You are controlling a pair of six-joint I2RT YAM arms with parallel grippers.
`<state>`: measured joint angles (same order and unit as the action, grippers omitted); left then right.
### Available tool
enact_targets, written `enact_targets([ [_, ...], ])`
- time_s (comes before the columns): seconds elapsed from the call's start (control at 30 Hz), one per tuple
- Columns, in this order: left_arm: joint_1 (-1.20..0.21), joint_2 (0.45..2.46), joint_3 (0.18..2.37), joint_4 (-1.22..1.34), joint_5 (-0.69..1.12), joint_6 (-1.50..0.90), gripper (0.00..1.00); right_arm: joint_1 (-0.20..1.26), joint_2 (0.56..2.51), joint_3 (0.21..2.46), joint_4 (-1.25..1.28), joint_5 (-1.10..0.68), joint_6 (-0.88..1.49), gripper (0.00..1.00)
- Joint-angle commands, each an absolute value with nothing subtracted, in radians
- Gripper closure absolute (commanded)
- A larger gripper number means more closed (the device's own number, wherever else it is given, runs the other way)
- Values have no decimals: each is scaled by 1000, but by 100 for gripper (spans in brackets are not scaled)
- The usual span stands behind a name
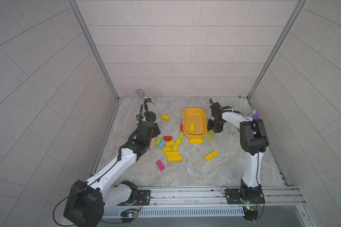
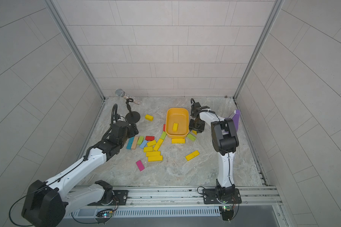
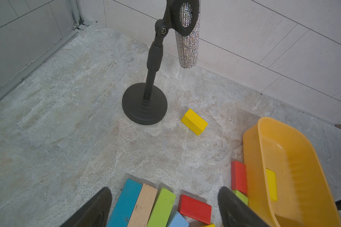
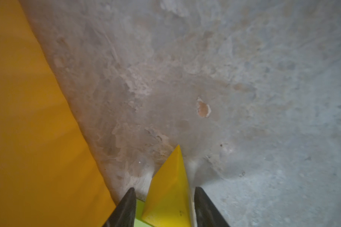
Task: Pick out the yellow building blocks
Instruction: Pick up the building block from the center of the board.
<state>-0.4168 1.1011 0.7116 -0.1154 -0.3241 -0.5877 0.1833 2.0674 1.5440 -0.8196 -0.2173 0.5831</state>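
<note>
Presently, right end effector [image 4: 164, 188] straddles yellow rectangular block [image 4: 171, 176] beside orange-yellow plastic tub [image 4: 28, 118], jaws apart; left end effector [image 3: 164, 188] stands spread, empty.

Orange tub [image 4: 28, 118] wall crowds right pincer [image 4: 164, 188]; mic stand [image 3: 144, 104] blocks back-left corner; near tabletop [image 1: 195, 173] open.

No lettering, label, brand mark, number or sign can be read in any view. The only places that might carry print are the small green circuit board [image 1: 129, 214] under the near rail on the left and its twin circuit board [image 1: 251, 208] on the right, and both are too small to make out.
</note>
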Motion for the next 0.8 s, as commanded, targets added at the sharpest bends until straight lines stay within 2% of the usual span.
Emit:
enact_targets([
  [0.0,-411,1082,696,-124,-346,-603,11,187,2081,1562,-869,-180,575,52],
  [0.2,-407,1080,695,-126,-346,-604,11,186,2083,1559,-881,-150,563,58],
  [0.43,-405,1082,692,-132,-344,-609,11,186,2064,1547,-881,-149,560,73],
  [0.77,-404,1081,689,-132,-341,-611,11,184,1923,1526,-899,-66,565,77],
])
